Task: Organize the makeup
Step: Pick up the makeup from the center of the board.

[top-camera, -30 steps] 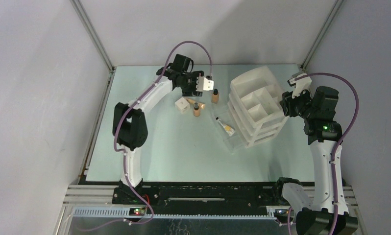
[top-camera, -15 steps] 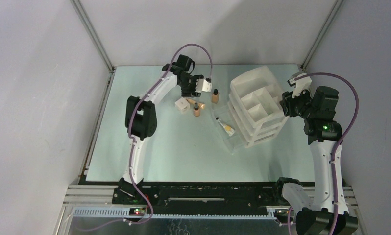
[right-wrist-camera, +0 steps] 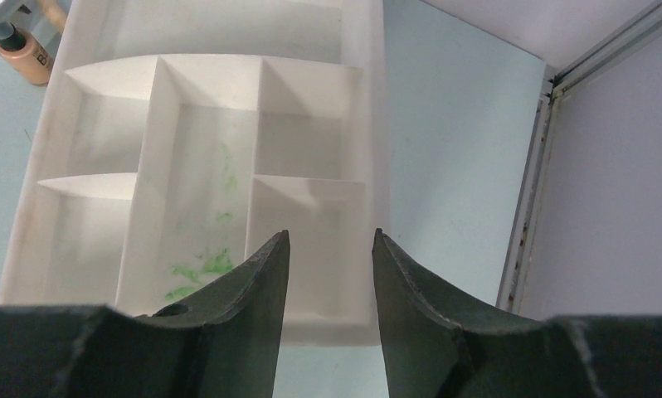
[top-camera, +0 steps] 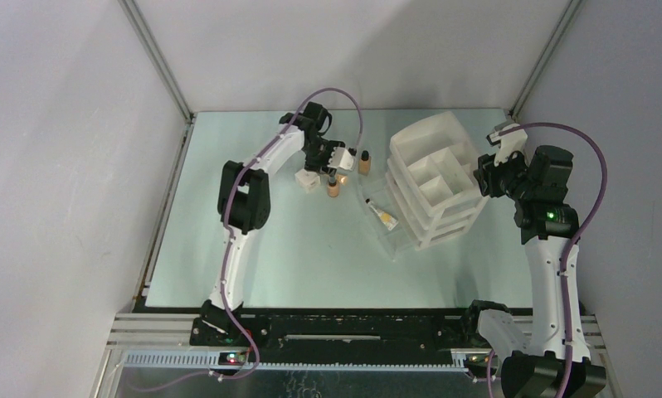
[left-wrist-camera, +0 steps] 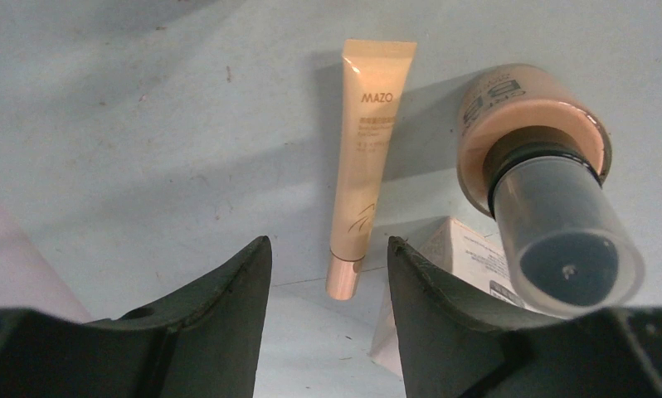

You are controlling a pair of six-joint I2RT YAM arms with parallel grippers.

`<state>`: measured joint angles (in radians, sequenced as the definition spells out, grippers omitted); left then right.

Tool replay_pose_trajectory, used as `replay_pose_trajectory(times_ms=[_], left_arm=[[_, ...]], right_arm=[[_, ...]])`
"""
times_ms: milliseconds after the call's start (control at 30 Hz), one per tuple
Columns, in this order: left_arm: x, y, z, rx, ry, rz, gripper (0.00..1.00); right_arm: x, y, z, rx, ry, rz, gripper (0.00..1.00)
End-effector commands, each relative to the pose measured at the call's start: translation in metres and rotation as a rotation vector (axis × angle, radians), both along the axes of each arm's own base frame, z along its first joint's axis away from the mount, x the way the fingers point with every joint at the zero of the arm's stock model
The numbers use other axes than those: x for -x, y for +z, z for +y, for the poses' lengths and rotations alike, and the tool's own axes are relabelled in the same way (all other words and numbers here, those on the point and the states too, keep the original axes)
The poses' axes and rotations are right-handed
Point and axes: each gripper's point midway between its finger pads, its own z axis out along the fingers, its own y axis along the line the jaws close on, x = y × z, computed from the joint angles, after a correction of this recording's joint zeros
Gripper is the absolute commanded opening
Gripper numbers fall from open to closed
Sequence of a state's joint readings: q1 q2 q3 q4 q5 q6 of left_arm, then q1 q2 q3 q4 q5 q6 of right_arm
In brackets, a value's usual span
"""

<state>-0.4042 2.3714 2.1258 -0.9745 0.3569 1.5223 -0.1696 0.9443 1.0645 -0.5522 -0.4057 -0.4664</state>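
Note:
My left gripper (top-camera: 329, 166) is open and empty, low over the table among the makeup. In the left wrist view its fingers (left-wrist-camera: 328, 242) straddle the capped end of a lying beige tube (left-wrist-camera: 369, 157). A beige bottle with a clear cap (left-wrist-camera: 543, 191) stands just right of it, with a small white box (left-wrist-camera: 469, 257) beside the right finger. From above I see the white box (top-camera: 309, 179), this bottle (top-camera: 333, 187) and a second bottle (top-camera: 364, 162). My right gripper (top-camera: 483, 177) is open and empty above the organizer's top tray (right-wrist-camera: 187, 149).
The large white drawer organizer (top-camera: 434, 178) stands right of centre, its clear bottom drawer (top-camera: 394, 232) pulled out with a small tube (top-camera: 383, 216) in it. Enclosure walls and frame rails (right-wrist-camera: 531, 191) border the table.
My left gripper has moved from near the far bottle toward the near left and lower, now over the beige tube between the box and the bottle. The right arm has not moved.

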Motion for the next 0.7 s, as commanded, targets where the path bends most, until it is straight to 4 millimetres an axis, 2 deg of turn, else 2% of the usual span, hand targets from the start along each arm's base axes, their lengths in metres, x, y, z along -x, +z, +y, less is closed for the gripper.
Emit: replay_pose_trajectory(times_ms=[0,333,667], left_arm=[[-0.006,0.005,-0.002,-0.048,-0.066,-0.043,0.58],[-0.008,-0.005,-0.009,-0.072,-0.110,-0.053,0.52],[-0.010,-0.011,-0.007,-0.098,-0.151,-0.070,0.46]], right_arm=[[0.002,-0.015,-0.001,-0.006,-0.008,0.056,0.50],[0.002,-0.017,-0.002,-0.003,-0.011,0.065,0.50],[0.000,-0.019,-0.003,0.002,-0.012,0.071,0.50]])
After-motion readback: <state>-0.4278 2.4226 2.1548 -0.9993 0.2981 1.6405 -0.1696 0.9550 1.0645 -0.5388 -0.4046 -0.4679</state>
